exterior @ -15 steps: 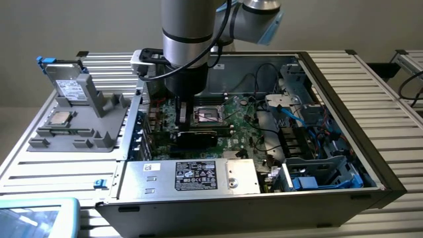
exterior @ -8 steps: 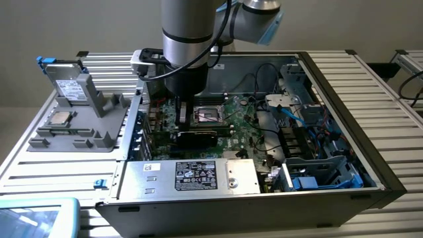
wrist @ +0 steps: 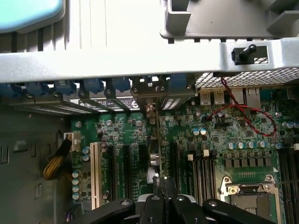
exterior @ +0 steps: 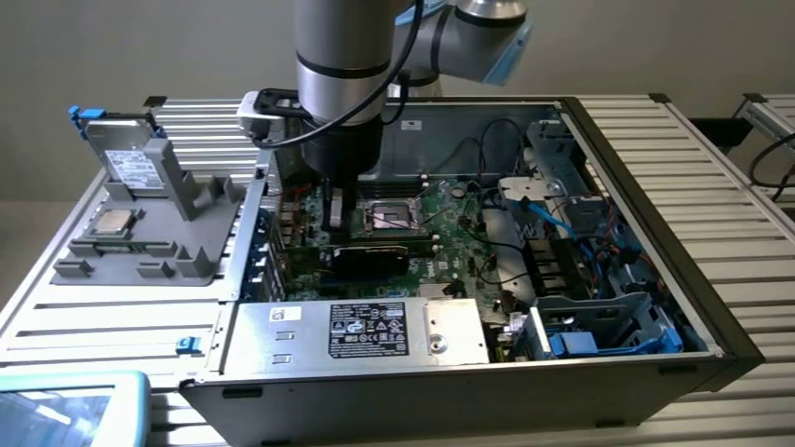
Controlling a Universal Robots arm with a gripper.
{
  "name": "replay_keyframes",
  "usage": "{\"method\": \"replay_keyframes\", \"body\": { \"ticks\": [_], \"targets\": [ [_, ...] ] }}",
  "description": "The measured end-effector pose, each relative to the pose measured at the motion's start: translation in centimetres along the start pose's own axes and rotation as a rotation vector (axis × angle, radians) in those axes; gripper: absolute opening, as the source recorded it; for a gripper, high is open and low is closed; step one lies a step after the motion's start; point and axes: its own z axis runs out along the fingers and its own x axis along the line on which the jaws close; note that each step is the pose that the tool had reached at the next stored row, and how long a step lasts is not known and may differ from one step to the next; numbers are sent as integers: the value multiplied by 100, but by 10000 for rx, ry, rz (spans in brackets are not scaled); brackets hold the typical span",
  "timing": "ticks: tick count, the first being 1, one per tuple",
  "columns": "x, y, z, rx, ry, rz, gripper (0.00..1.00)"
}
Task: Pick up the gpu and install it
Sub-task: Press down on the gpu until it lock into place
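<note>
In the wrist view the gpu [wrist: 159, 144] stands on edge, a thin dark line running from my fingertips to the case's rear slot panel. Its silver end bracket [wrist: 150, 99] sits at the slot openings among the blue clips. My gripper [wrist: 164, 189] is shut on the card's upper edge, above the black expansion slots of the green motherboard [wrist: 210, 140]. How deep the card sits in a slot I cannot tell. In the exterior view the gripper [exterior: 331, 216] reaches down into the open computer case [exterior: 646, 168], near its left wall.
A grey fixture [exterior: 186, 219] left of the case holds a silver drive with blue tabs [exterior: 127, 154], a processor [exterior: 112, 222] and a green memory stick [exterior: 118, 248]. The CPU socket [exterior: 387, 216], red wires [wrist: 245, 114], the power supply [exterior: 367, 328] and drive cages [exterior: 609, 317] crowd the case.
</note>
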Motion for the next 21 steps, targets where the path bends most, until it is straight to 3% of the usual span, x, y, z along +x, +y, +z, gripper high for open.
{"method": "replay_keyframes", "body": {
  "ticks": [4,21],
  "targets": [
    [-8,75,12,0,4,-38,12],
    [-1,154,59,-1,63,-694,12]
  ]
}}
